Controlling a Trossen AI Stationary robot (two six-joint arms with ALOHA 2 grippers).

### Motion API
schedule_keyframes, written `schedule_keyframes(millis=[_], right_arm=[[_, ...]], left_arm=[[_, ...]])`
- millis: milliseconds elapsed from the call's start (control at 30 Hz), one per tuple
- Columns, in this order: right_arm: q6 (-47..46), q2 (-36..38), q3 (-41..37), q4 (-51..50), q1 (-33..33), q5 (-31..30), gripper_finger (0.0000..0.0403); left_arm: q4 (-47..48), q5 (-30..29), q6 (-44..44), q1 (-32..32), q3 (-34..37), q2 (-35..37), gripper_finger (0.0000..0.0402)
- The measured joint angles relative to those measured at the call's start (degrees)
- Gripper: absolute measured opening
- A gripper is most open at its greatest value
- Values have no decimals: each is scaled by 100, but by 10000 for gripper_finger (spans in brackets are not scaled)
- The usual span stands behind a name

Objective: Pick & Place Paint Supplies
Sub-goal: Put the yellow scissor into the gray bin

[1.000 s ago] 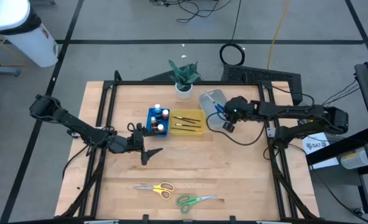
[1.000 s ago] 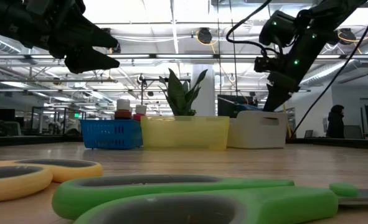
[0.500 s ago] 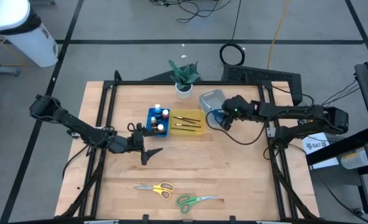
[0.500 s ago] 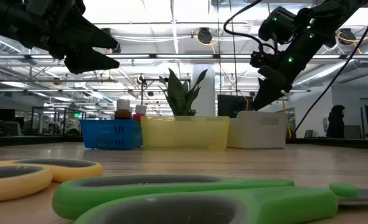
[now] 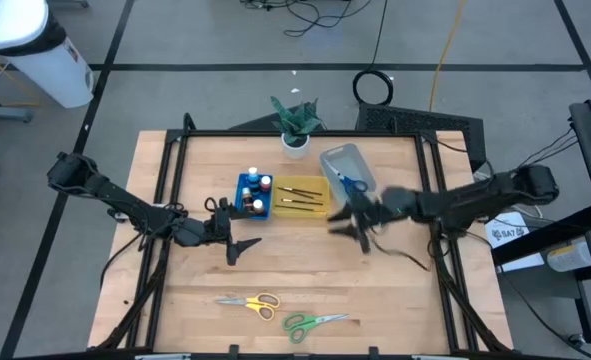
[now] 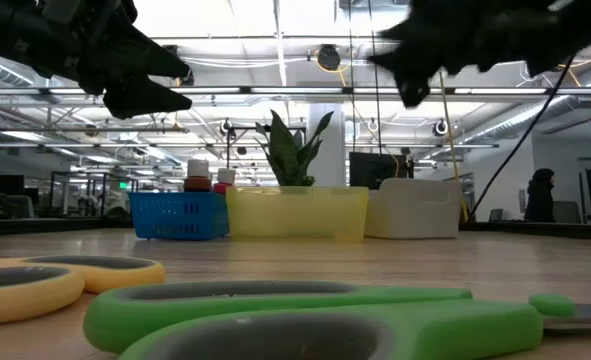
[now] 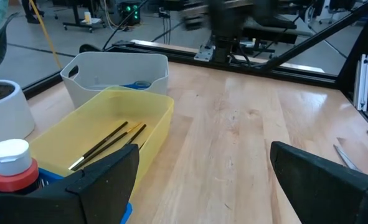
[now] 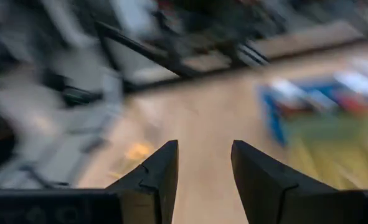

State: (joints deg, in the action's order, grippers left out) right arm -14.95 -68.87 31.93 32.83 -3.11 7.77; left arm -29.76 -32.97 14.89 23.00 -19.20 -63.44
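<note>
My left gripper (image 5: 237,245) hangs open over the bare table near the blue tray (image 5: 243,207), which holds paint bottles (image 5: 259,192). Thin brushes (image 7: 108,142) lie in the yellow tray (image 5: 301,208). Blue-handled scissors (image 5: 351,184) lie in the clear tray (image 5: 335,158). My right gripper (image 5: 347,222), blurred, is above the table just near of that tray, open with nothing between its fingers (image 8: 152,180). Yellow scissors (image 5: 251,301) and green scissors (image 5: 311,322) lie flat near the front edge.
A small potted plant (image 5: 295,125) stands at the far edge behind the trays. A black frame (image 5: 165,180) runs around the tabletop. Bare wood lies between the trays and the two scissors at the front.
My right gripper has swung away from over the clear tray toward the table's near edge and a little left, tipping up from pointing down to about level. The blue scissors stay in the clear tray.
</note>
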Motion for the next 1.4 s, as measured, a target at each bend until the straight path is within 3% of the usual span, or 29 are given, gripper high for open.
schedule_keyframes(millis=[100, 233, 467, 700, 833, 1133, 1400], right_arm=[[336, -308, -428, 1695, -805, -6, 133], [767, -753, -675, 2852, -1595, -12, 133], [971, -1105, -683, 2848, -2042, -56, 132], [967, -1164, -683, 2674, -2016, -787, 132], [967, -1164, -683, 2652, -2014, -943, 132], [967, -1164, -683, 2644, -2014, -944, 132], [959, -1164, -683, 2640, -2014, -944, 132]], left_arm=[[-11, 2, 159, 0, 0, 1, 377], [2, 29, 532, 0, 0, 0, 377], [-11, 256, 880, -91, 0, 1, 377], [-145, 1845, 780, 237, -24, -409, 376], [1090, 2378, 864, 880, -563, -933, 376], [4804, 3182, 2954, 2100, -2242, -2412, 376], [5105, 2787, 3132, 2241, -2573, -2996, 376]])
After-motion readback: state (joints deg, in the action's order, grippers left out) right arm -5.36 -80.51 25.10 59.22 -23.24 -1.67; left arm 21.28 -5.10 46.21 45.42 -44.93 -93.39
